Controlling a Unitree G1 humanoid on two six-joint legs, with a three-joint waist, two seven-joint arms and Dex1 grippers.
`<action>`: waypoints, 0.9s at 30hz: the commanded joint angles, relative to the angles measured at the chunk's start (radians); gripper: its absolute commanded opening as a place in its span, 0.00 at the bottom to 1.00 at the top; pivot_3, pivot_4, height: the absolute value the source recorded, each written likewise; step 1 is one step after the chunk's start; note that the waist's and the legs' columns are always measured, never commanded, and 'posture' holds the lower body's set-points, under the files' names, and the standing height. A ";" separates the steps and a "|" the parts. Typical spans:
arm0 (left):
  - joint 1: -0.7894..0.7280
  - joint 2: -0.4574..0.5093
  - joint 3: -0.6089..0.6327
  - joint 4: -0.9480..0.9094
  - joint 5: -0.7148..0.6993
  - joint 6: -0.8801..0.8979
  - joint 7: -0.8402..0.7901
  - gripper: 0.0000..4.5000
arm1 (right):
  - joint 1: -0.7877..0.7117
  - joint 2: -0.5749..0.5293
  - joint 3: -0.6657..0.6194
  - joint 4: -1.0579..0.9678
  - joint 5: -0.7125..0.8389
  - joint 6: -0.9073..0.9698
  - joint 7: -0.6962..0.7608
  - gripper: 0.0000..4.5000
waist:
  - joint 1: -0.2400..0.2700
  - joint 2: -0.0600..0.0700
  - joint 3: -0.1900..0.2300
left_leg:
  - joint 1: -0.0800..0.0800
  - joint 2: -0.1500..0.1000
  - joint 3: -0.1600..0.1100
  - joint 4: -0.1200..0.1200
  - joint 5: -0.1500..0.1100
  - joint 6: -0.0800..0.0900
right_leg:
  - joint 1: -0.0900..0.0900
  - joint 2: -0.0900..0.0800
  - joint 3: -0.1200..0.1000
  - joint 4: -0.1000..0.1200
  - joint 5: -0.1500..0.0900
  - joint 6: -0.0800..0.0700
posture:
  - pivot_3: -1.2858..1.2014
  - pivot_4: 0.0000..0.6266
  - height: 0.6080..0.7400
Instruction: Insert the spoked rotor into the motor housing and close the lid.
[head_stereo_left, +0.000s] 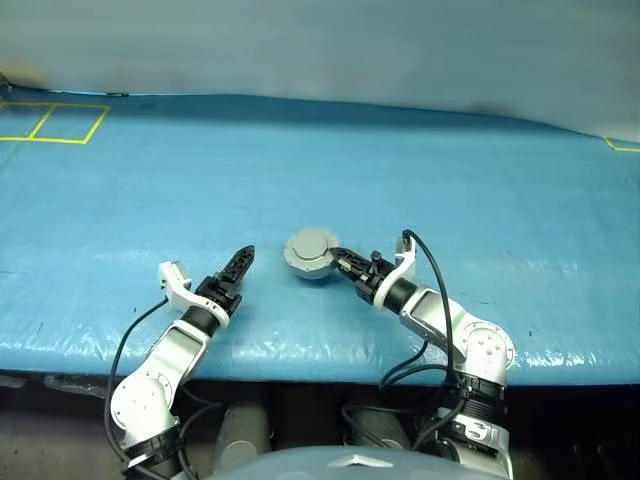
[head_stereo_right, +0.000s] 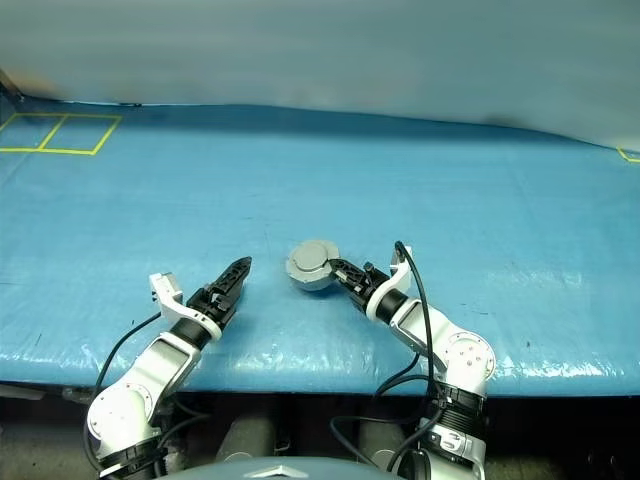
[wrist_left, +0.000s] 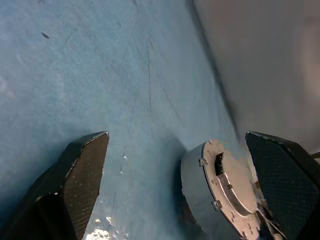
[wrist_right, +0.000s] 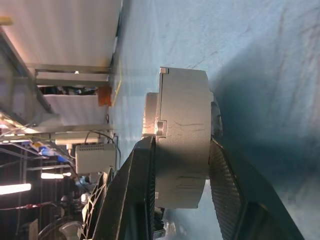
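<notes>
The motor housing (head_stereo_left: 312, 262), a round silver-grey can, is held a little above the blue table near the middle. The lid (head_stereo_left: 308, 246) lies flat on top of it, plain grey face with a raised circle upward. My right gripper (head_stereo_left: 340, 262) is shut on the motor housing from the right; in the right wrist view its fingers (wrist_right: 135, 190) clamp the housing (wrist_right: 182, 100) across its flat faces. My left gripper (head_stereo_left: 238, 265) stands open to the left of the housing, apart from it, with nothing between its fingers (wrist_left: 82, 175). The spoked rotor is out of view.
A blue sheet (head_stereo_left: 320, 170) covers the table, whose front edge (head_stereo_left: 320, 365) runs just below both arms. Yellow tape squares (head_stereo_left: 60, 122) mark the far left corner and a yellow mark (head_stereo_left: 622, 146) the far right.
</notes>
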 joint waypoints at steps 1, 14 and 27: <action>0.016 -0.043 -0.046 -0.047 -0.155 -0.006 -0.012 1.00 | -0.021 0.101 0.085 -0.051 0.107 -0.043 -0.001 0.25 | -0.001 0.000 0.000 | 0.000 0.000 0.000 0.000 0.000 0.000 | 0.000 0.000 0.000 0.000 0.000 0.000 | 0.52 0.24 1.00; 0.056 -0.054 -0.180 -0.009 -0.339 -0.135 0.019 1.00 | -0.014 0.054 0.277 -0.105 0.260 -0.136 -0.069 0.25 | 0.000 0.000 0.000 | 0.000 0.000 0.000 0.001 0.000 0.000 | 0.000 0.001 0.001 0.000 0.000 0.000 | 0.52 0.24 1.00; 0.033 -0.049 -0.234 0.031 -0.437 -0.244 0.036 0.87 | 0.041 -0.014 0.393 -0.153 0.339 -0.225 -0.108 0.25 | 0.000 0.000 0.000 | 0.000 0.000 0.000 0.002 0.000 0.000 | 0.001 0.001 0.001 0.000 0.000 0.001 | 0.52 0.24 1.00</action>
